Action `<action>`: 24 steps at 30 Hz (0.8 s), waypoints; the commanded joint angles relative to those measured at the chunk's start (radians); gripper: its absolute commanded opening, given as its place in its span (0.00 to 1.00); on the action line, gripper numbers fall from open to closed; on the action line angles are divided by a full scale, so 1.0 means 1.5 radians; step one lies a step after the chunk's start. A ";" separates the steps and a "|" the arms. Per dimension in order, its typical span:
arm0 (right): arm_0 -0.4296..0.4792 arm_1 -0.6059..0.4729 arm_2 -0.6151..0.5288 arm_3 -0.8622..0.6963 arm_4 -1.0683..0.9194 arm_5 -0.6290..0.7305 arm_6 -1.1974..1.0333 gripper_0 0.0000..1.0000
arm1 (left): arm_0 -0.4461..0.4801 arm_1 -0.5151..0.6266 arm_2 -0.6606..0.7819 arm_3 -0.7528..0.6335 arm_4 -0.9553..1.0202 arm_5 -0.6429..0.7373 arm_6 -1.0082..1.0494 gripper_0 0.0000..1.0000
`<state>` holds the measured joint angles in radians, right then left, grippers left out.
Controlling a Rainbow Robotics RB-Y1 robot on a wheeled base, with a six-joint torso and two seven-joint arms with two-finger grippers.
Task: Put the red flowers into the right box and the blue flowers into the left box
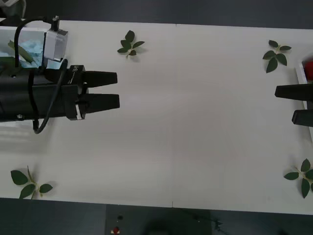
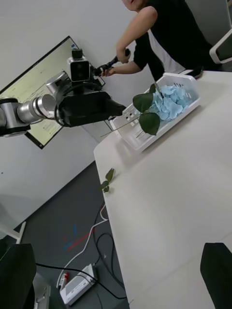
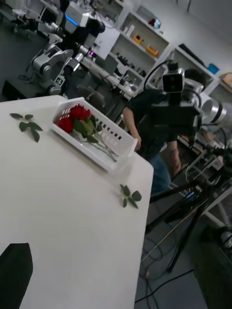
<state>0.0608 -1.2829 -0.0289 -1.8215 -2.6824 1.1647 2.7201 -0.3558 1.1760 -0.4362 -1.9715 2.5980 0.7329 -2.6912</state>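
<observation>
The blue flowers [image 1: 28,49] lie in the left box [image 1: 22,29] at the table's far left; the right wrist view shows the pale-blue flower heads [image 2: 169,104] piled inside the left box's slotted walls [image 2: 162,129]. The red flowers [image 3: 75,117] lie in the right box [image 3: 116,141], whose thin rim [image 1: 299,78] shows at the table's right edge with a bit of red [image 1: 308,67]. My left gripper [image 1: 117,89] hovers open and empty beside the left box. Near the right box, my right gripper [image 1: 297,104] is open and empty too.
Loose green leaf sprigs lie near the table's corners: back left [image 1: 129,45], back right [image 1: 276,55], front left [image 1: 29,182] and front right [image 1: 302,176]. The white tabletop [image 1: 195,122] stretches between the two grippers.
</observation>
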 commanded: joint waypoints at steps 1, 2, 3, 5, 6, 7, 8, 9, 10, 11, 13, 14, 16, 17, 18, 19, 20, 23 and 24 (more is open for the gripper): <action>-0.004 0.003 0.000 -0.014 -0.007 0.003 -0.010 1.00 | 0.079 0.053 0.048 -0.046 0.070 -0.013 -0.009 0.97; -0.004 0.003 0.000 -0.014 -0.007 0.003 -0.010 1.00 | 0.089 0.054 0.059 -0.047 0.071 -0.012 -0.009 0.97; -0.004 0.003 0.000 -0.014 -0.007 0.003 -0.010 1.00 | 0.107 0.055 0.080 -0.049 0.071 -0.009 -0.009 0.97; -0.004 0.003 0.000 -0.014 -0.007 0.003 -0.010 1.00 | 0.131 0.059 0.107 -0.054 0.063 -0.004 -0.009 0.97; -0.004 0.003 0.000 -0.014 -0.007 0.003 -0.010 1.00 | 0.138 0.060 0.113 -0.057 0.060 -0.003 -0.009 0.97; -0.004 0.003 0.000 -0.014 -0.007 0.003 -0.010 1.00 | 0.140 0.061 0.114 -0.058 0.059 -0.002 -0.009 0.98; -0.004 0.003 0.000 -0.014 -0.007 0.003 -0.010 1.00 | 0.141 0.061 0.114 -0.058 0.059 -0.002 -0.009 0.97; -0.004 0.003 0.000 -0.014 -0.007 0.003 -0.010 1.00 | 0.142 0.061 0.114 -0.057 0.050 -0.001 -0.009 0.98; -0.004 0.003 0.000 -0.014 -0.007 0.003 -0.010 1.00 | 0.141 0.060 0.114 -0.057 0.043 -0.001 -0.009 0.97; -0.004 0.003 0.000 -0.014 -0.007 0.003 -0.010 1.00 | 0.141 0.059 0.113 -0.056 0.038 -0.001 -0.009 0.97; -0.004 0.003 0.000 -0.014 -0.007 0.003 -0.010 1.00 | 0.141 0.057 0.114 -0.052 0.030 -0.001 -0.009 0.97; -0.004 0.003 0.000 -0.014 -0.007 0.003 -0.010 1.00 | 0.141 0.057 0.113 -0.050 0.026 -0.001 -0.009 0.97; -0.004 0.003 0.000 -0.014 -0.007 0.003 -0.010 1.00 | 0.141 0.057 0.114 -0.049 0.014 -0.001 -0.009 0.97; -0.004 0.003 0.000 -0.014 -0.007 0.003 -0.010 1.00 | 0.141 0.057 0.114 -0.048 0.012 -0.001 -0.009 0.97; -0.004 0.003 0.000 -0.014 -0.007 0.003 -0.010 1.00 | 0.141 0.057 0.114 -0.048 0.011 -0.001 -0.009 0.97; -0.004 0.003 0.000 -0.014 -0.007 0.003 -0.010 1.00 | 0.143 0.057 0.113 -0.045 0.011 -0.001 -0.009 0.97; -0.004 0.003 0.000 -0.014 -0.007 0.003 -0.010 1.00 | 0.143 0.057 0.113 -0.045 0.011 -0.001 -0.009 0.97; -0.004 0.003 0.000 -0.014 -0.007 0.003 -0.010 1.00 | 0.143 0.057 0.113 -0.045 0.011 -0.001 -0.009 0.97; -0.004 0.003 0.000 -0.014 -0.007 0.003 -0.010 1.00 | 0.143 0.057 0.113 -0.045 0.011 -0.001 -0.009 0.97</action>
<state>0.0608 -1.2829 -0.0289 -1.8215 -2.6824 1.1647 2.7201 -0.1320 1.2387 -0.2852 -2.0335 2.6117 0.7271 -2.6912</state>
